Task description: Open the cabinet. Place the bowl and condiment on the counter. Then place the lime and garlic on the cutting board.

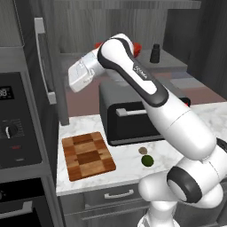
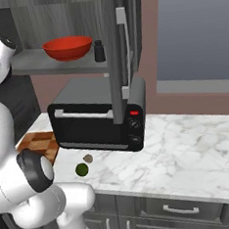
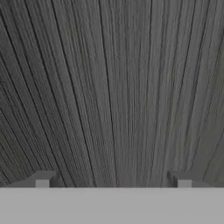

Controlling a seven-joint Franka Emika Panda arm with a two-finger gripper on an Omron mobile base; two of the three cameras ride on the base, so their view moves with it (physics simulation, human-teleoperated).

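Note:
The cabinet (image 1: 133, 22) stands open, its left door (image 1: 44, 66) swung out and its right door (image 2: 114, 57) seen edge-on. On its shelf sit the red bowl (image 2: 67, 47) and the dark condiment (image 2: 99, 51); the arm hides most of the bowl (image 1: 138, 46) in the left base view, with the condiment (image 1: 155, 53) beside it. The lime (image 1: 147, 160) and garlic (image 1: 142, 150) lie on the counter (image 2: 188, 144), right of the cutting board (image 1: 86, 155). My hand (image 1: 82, 73) hangs high by the left door. My gripper (image 3: 113, 181) is open and empty, close to a dark wood-grain panel.
A black toaster oven (image 2: 97, 123) stands on the counter under the shelf, behind the lime and garlic. A stove with a knob panel (image 1: 13, 128) borders the counter's left end. Grey drawers (image 2: 179, 209) run below the counter edge.

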